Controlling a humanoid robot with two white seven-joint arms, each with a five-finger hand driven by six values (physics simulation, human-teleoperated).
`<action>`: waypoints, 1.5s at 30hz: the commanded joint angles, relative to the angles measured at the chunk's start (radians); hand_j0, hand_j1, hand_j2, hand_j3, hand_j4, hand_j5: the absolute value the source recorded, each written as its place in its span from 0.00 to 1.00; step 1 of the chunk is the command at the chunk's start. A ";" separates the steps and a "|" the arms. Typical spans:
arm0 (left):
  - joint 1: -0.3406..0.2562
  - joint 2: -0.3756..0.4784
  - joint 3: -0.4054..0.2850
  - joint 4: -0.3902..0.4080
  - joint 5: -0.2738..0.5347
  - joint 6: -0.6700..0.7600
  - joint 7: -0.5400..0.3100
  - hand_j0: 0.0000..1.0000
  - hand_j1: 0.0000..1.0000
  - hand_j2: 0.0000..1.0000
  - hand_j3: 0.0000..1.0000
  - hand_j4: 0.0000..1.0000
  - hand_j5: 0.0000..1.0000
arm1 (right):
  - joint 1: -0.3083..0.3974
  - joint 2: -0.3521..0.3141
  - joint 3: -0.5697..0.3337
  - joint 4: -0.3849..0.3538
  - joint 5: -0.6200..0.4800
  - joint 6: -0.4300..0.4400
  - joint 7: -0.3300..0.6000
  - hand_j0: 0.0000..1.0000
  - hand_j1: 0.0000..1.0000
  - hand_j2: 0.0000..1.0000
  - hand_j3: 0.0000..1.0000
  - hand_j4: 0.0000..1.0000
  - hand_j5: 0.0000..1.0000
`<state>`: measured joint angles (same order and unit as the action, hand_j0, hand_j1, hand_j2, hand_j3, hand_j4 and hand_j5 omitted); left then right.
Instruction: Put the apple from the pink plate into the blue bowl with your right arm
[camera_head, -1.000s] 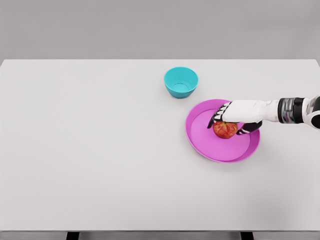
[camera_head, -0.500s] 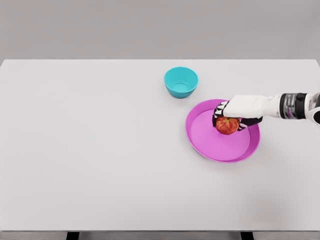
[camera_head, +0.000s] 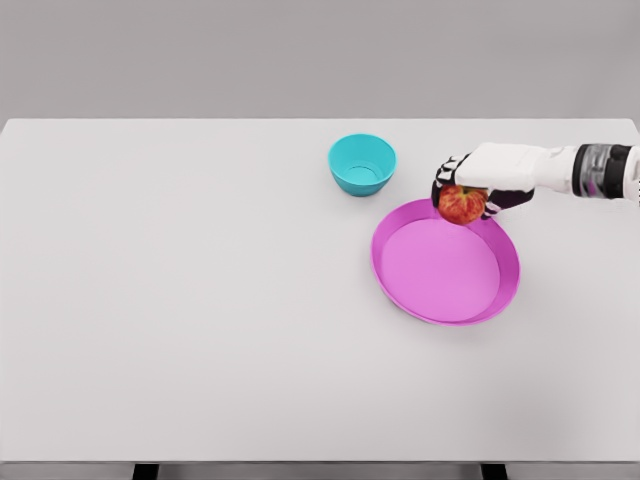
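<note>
Nearest the camera lies a broad bare stretch of the white table (camera_head: 200, 330), whose front edge runs along the bottom of the view. Further in, on the right half, sits the pink plate (camera_head: 445, 305), a shallow round dish with a raised rim and nothing resting on its floor. Over the plate's far rim hangs the right hand (camera_head: 470, 188), its arm entering from the right edge with a white forearm and a dark-banded wrist. The hand's dark-tipped fingers (camera_head: 443, 180) are curled around the apple (camera_head: 461, 204), a red fruit with yellowish streaks, gripped from above and held clear of the plate. Beyond and to the left of the hand stands the blue bowl (camera_head: 362, 163), upright on the table, near the plate's far rim but apart from it.
</note>
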<state>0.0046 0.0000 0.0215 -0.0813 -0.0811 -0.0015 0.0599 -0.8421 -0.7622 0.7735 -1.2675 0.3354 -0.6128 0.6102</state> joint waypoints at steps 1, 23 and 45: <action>0.000 0.000 0.000 0.000 0.000 0.000 0.000 1.00 1.00 1.00 1.00 1.00 1.00 | -0.003 0.023 -0.005 0.050 -0.004 0.002 0.001 0.39 0.39 0.39 0.39 0.39 0.39; 0.000 0.000 0.000 0.000 0.000 0.000 0.000 1.00 1.00 1.00 1.00 1.00 1.00 | -0.186 0.274 -0.002 0.427 0.005 0.002 0.001 0.39 0.39 0.39 0.39 0.39 0.39; 0.000 0.000 0.000 0.000 0.000 0.001 0.000 1.00 1.00 1.00 1.00 1.00 1.00 | -0.293 0.485 -0.003 0.660 0.083 0.018 0.001 0.39 0.39 0.39 0.39 0.39 0.39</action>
<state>0.0046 0.0000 0.0215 -0.0813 -0.0812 -0.0013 0.0599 -1.1474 -0.2897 0.7729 -0.6183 0.4217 -0.6004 0.6107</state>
